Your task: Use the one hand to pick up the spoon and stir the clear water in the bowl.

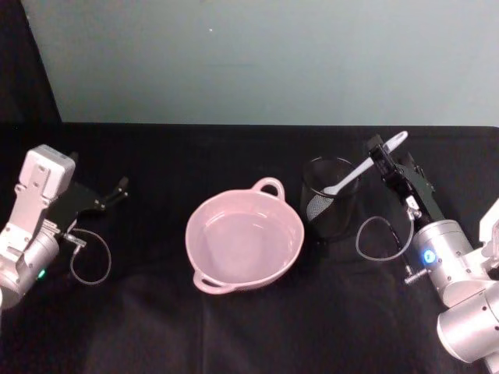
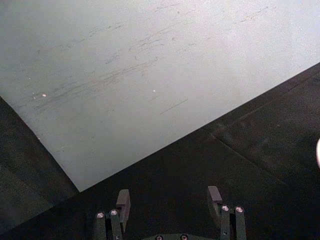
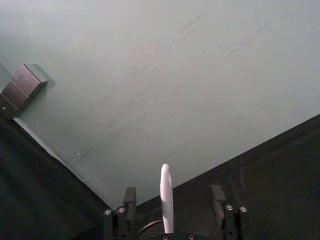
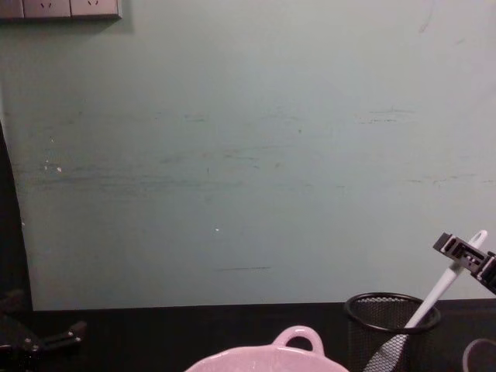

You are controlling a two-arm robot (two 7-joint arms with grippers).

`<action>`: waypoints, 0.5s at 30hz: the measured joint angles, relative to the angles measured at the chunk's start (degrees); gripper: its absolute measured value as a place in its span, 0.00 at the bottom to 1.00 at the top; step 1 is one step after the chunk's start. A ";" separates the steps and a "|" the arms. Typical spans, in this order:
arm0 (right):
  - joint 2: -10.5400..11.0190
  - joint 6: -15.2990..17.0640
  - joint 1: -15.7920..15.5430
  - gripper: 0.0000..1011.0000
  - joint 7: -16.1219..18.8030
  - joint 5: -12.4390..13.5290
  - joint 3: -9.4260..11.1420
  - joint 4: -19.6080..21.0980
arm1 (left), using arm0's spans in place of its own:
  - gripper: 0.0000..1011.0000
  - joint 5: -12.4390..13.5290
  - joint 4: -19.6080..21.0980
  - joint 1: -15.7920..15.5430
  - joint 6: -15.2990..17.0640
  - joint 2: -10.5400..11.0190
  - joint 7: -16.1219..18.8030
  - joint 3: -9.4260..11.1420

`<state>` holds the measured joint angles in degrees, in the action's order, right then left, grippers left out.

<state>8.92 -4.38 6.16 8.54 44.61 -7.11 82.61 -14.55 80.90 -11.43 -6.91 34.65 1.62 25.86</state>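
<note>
The white spoon (image 1: pixel 355 173) leans in a black wire-mesh cup (image 1: pixel 331 210), its handle tip pointing up and to the right. My right gripper (image 1: pixel 386 153) is at the handle's upper end. In the right wrist view the spoon (image 3: pixel 166 197) stands between the two fingers with a gap on each side, so my right gripper (image 3: pixel 173 197) is open around it. From the chest the spoon (image 4: pixel 442 291) meets my right gripper (image 4: pixel 465 252) above the cup (image 4: pixel 387 310). The pink bowl (image 1: pixel 191 241) with clear water sits mid-table, left of the cup. My left gripper (image 1: pixel 117 189) rests open at the far left.
A black cloth covers the table up to a pale green wall. Loose cable loops hang by each wrist (image 1: pixel 374 241). A wall socket plate (image 4: pixel 62 8) is high on the left. The bowl's loop handle (image 4: pixel 298 337) faces the wall.
</note>
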 joint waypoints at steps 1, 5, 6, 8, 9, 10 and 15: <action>0.00 0.00 -0.01 0.94 0.00 0.00 0.00 0.01 | 1.00 0.00 0.00 0.00 0.00 0.00 0.00 0.00; 0.02 -0.01 -0.05 0.83 -0.01 0.02 -0.02 0.06 | 1.00 0.00 0.00 0.00 0.00 0.00 0.00 0.00; 0.02 -0.01 -0.05 0.81 -0.01 0.02 -0.02 0.06 | 1.00 0.00 0.00 0.00 0.00 0.00 0.00 0.00; 0.03 -0.01 -0.07 0.74 -0.01 0.03 -0.02 0.09 | 1.00 0.00 0.00 0.00 0.00 0.00 0.00 0.00; 0.03 -0.02 -0.07 0.73 -0.02 0.04 -0.02 0.09 | 1.00 0.00 0.00 0.00 0.00 0.00 0.00 0.00; 0.04 -0.02 -0.07 0.67 -0.02 0.04 -0.02 0.10 | 1.00 0.00 0.00 0.00 0.00 0.00 0.00 0.00; 0.05 -0.02 -0.10 0.55 -0.03 0.07 -0.02 0.13 | 1.00 0.00 0.00 0.00 0.00 0.00 0.00 0.00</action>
<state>8.96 -4.41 6.06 8.51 44.68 -7.14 82.74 -14.55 80.90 -11.43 -6.91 34.65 1.62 25.86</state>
